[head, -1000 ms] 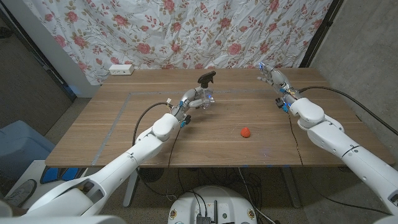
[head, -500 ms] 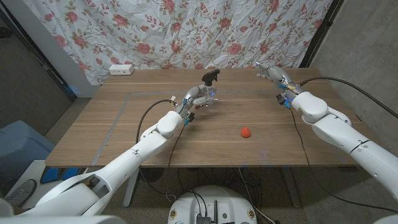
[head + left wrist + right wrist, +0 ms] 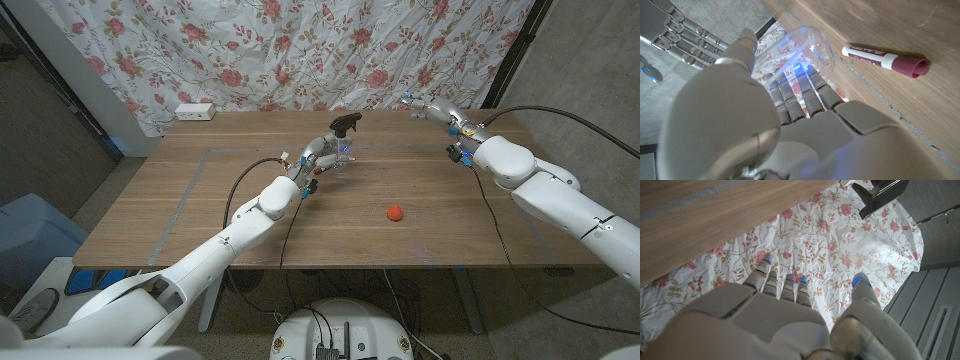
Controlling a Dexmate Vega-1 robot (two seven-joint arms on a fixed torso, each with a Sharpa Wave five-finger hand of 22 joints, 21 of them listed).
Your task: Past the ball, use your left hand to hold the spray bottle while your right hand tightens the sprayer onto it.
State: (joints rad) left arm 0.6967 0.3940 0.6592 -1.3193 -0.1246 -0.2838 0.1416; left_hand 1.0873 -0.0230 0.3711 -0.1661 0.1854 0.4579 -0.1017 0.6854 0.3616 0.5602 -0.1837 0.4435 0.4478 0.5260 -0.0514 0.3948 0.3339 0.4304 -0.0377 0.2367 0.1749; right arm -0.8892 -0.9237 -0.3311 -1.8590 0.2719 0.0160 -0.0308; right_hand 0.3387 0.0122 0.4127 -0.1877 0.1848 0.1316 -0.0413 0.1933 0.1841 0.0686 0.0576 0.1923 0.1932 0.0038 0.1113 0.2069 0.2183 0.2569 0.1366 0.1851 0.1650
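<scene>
From the head view, left hand (image 3: 318, 160) wrapped round the clear spray bottle (image 3: 335, 163) past the red ball (image 3: 396, 212), black sprayer (image 3: 346, 123) on top, right hand (image 3: 432, 110) spread and empty; left wrist view, bottle (image 3: 800, 55) likely light, slick, crushable (best gripped mid-body); right wrist view, sprayer (image 3: 883, 193) well apart.

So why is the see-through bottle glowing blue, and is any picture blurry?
In the left wrist view, blue light from the left hand shines through the clear spray bottle, so it glows; the hand itself looks soft and blurry up close, while the marker on the table is sharp. In the right wrist view, the right hand is blurry too. The head view is evenly lit and clear.
</scene>
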